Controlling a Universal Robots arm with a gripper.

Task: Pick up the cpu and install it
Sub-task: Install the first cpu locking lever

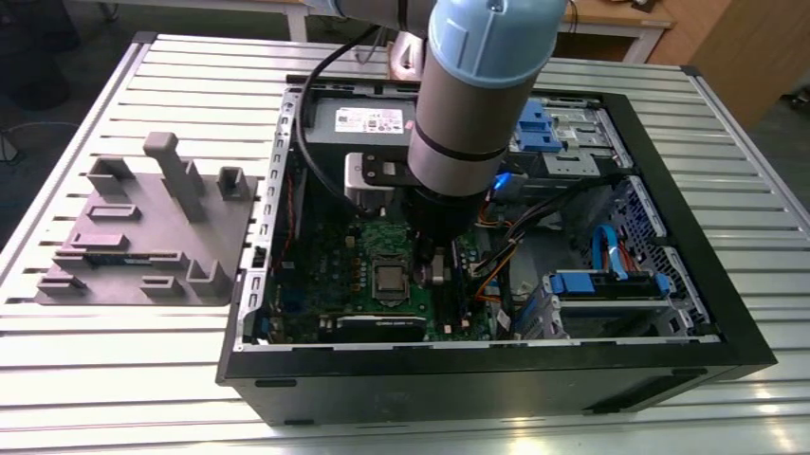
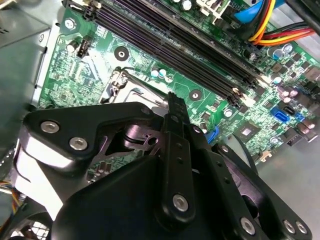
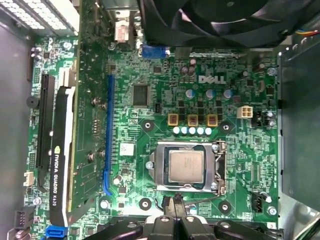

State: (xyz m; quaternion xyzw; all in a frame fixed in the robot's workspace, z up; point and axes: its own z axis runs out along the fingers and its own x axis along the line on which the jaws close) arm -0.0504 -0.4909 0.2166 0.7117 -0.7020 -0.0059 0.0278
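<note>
The cpu point(image 3: 186, 166) is a small silvery square lying flat inside the metal socket frame point(image 3: 162, 150) on the green motherboard point(image 3: 150, 75). In the exterior view the cpu point(image 1: 389, 277) sits mid-board inside the open computer case point(image 1: 506, 365). My gripper point(image 3: 177, 202) hovers just beside the socket, its black fingers drawn together to a narrow tip with nothing between them. In the second wrist view the gripper point(image 2: 172, 102) points at the socket's edge, and its body hides the cpu. The gripper point(image 1: 437, 270) stands to the exterior view's right of the cpu.
Long black memory slots point(image 2: 175, 45) run beside the socket. A black graphics card point(image 3: 60, 165) and a black fan point(image 3: 225, 20) flank the board. Coloured cables point(image 1: 500, 261), blue drive bays point(image 1: 608, 282) and a silver-grey box point(image 1: 360, 118) crowd the case. A grey fixture point(image 1: 139, 237) lies outside.
</note>
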